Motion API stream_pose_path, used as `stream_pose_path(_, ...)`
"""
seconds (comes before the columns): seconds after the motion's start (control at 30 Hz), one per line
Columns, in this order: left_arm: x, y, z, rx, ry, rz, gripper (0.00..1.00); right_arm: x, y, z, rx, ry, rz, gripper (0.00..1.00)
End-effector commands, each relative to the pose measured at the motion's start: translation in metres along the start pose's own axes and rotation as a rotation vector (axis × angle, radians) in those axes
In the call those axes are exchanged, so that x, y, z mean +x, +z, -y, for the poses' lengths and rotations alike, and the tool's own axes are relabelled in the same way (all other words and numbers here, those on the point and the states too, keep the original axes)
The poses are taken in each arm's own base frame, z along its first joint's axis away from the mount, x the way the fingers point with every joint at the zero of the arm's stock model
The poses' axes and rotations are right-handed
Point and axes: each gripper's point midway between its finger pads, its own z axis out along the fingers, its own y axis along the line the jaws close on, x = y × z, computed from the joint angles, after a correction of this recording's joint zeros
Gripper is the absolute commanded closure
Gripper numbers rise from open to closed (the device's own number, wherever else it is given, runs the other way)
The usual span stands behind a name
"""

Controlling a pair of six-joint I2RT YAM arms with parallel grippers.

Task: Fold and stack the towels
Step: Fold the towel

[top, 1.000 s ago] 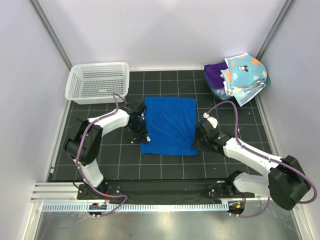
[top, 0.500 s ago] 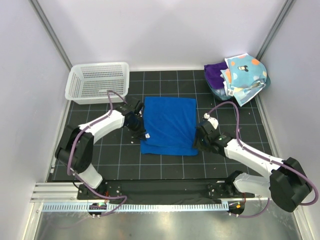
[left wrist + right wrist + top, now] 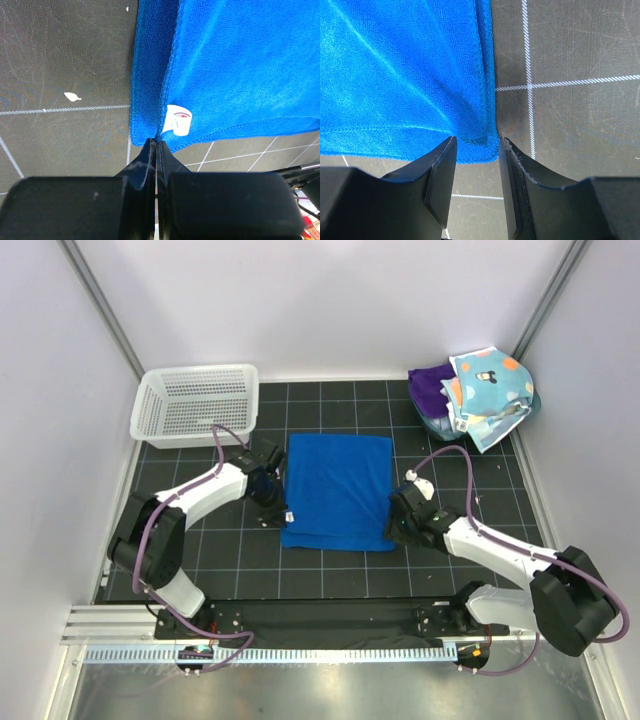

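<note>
Top external view: we've got the royal blue towel (image 3: 338, 490) flat mid-way across the black mat (image 3: 220, 560). The left gripper (image 3: 155, 146) is pressed closed at the tagged near corner, and the right gripper (image 3: 476, 150) is spread wide around the other near corner.

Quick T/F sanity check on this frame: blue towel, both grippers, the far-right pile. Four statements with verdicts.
1. The blue towel lies on the black mat between the two grippers. True.
2. The right gripper is shut. False: its jaws stand open astride the towel's near right corner.
3. The left gripper is shut, with its tips at the towel's edge close to the white tag. True.
4. The polka-dot towel lies in the white basket. False: it lies on the pile in the far right corner, beside the purple towel.
</note>
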Motion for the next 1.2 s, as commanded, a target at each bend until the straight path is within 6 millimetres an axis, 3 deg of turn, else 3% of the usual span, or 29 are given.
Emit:
stream_pose_path(0.0, -0.002, -0.009, -0.001, 0.01, 0.002, 0.023, 1.0, -0.007, 0.004, -0.009, -0.025, 0.034, 0.023, 0.55)
stream_pose_path(0.37, -0.002, -0.007, 0.004, 0.03, 0.002, 0.016, 1.0, -0.011, 0.007, -0.012, -0.018, 0.037, 0.024, 0.62)
stream_pose_path(0.7, -0.005, -0.011, 0.008, 0.041, 0.004, 0.022, 1.0, -0.021, 0.003, -0.015, -0.008, 0.018, 0.043, 0.87)
stream_pose_path(0.87, -0.01, -0.022, 0.011, 0.046, 0.011, 0.043, 1.0, -0.03, -0.005, -0.02, -0.012, 0.007, 0.057, 0.94)
stream_pose_path(1.17, -0.017, -0.049, 0.02, 0.082, 0.016, 0.086, 1.0, -0.045, -0.027, -0.028, -0.04, -0.003, 0.093, 0.94)
